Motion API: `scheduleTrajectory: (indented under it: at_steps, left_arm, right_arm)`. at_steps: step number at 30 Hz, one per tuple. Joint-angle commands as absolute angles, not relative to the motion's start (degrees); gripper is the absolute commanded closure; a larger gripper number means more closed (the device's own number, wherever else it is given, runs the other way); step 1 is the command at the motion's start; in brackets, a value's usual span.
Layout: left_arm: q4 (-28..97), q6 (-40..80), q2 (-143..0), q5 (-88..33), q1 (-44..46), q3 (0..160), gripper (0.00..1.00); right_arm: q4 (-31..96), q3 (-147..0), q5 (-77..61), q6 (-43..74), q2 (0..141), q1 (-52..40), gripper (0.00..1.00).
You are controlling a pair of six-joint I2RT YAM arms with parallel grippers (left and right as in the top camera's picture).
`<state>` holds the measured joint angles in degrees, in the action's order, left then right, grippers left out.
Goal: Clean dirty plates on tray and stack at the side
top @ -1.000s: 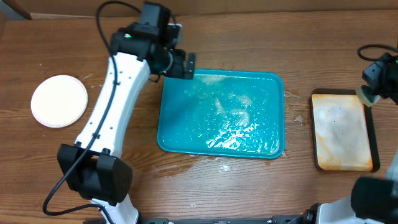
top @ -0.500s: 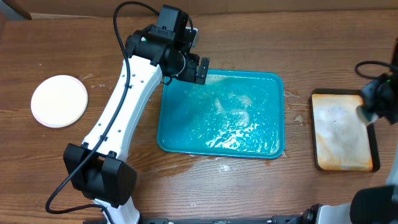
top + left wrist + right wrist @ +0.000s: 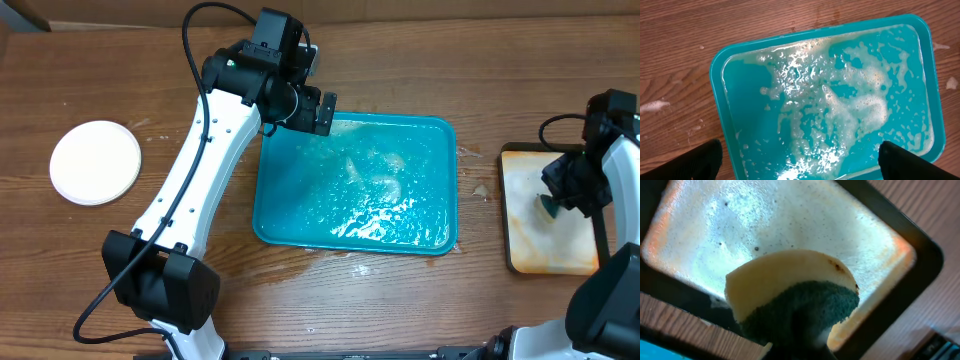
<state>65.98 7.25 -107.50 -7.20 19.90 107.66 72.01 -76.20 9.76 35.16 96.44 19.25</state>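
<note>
Teal and slick with suds, the tray [image 3: 290, 190] lies right beneath the left gripper [image 3: 320, 112], whose fingers [image 3: 702, 162] are spread wide with nothing between them. The plates [image 3: 95, 162], showing as one white disc, sit well off to that gripper's left. The right gripper [image 3: 558, 198] is clamped on a yellow-and-green sponge [image 3: 790, 300] just above the foamy dark-rimmed tray [image 3: 920, 255].

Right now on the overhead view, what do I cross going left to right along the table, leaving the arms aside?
white plate → teal tray, wet with suds → dark-rimmed foamy tray
</note>
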Motion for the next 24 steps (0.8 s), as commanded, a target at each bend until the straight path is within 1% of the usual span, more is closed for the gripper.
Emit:
scheduleTrajectory:
  at_steps: [1, 6, 8, 9, 11, 12, 13, 16, 24]
  left_arm:
    - [65.76, 6.20, -108.27, -6.63, 19.90, 107.98, 0.00]
    - [65.76, 6.17, -108.27, -6.46, 19.90, 107.98, 0.00]
    - [65.76, 6.17, -108.27, -5.98, 19.90, 107.98, 0.00]
    - [65.78, 6.20, -108.27, -5.76, 19.90, 107.98, 0.00]
    - [65.78, 6.17, -108.27, -5.72, 19.90, 107.98, 0.00]
    - [65.80, 6.17, -108.27, -5.72, 19.90, 107.98, 0.00]
    - [65.82, 6.17, -108.27, -5.72, 19.90, 107.98, 0.00]
    - [65.80, 6.17, -108.27, -5.74, 19.90, 107.98, 0.00]
    - [65.76, 6.42, -108.27, -5.76, 19.90, 107.98, 0.00]
  right_arm:
    - [71.16, -76.12, 9.26, 35.16, 97.69, 19.25, 0.96]
    - [70.06, -76.12, 8.86, 35.16, 98.19, 19.25, 0.96]
    - [69.82, -76.12, 8.84, 35.18, 98.19, 19.25, 0.89]
    - [69.65, -76.12, 8.84, 35.18, 98.19, 19.25, 0.82]
    - [69.28, -76.12, 8.86, 35.16, 98.19, 19.25, 0.51]
    - [69.04, -76.12, 8.86, 35.11, 98.19, 19.25, 0.39]
    - [68.77, -76.12, 8.88, 35.09, 98.19, 19.25, 0.32]
    - [67.75, -76.14, 8.88, 34.26, 98.19, 19.25, 0.26]
    - [68.77, -78.87, 11.97, 33.93, 98.04, 19.22, 0.24]
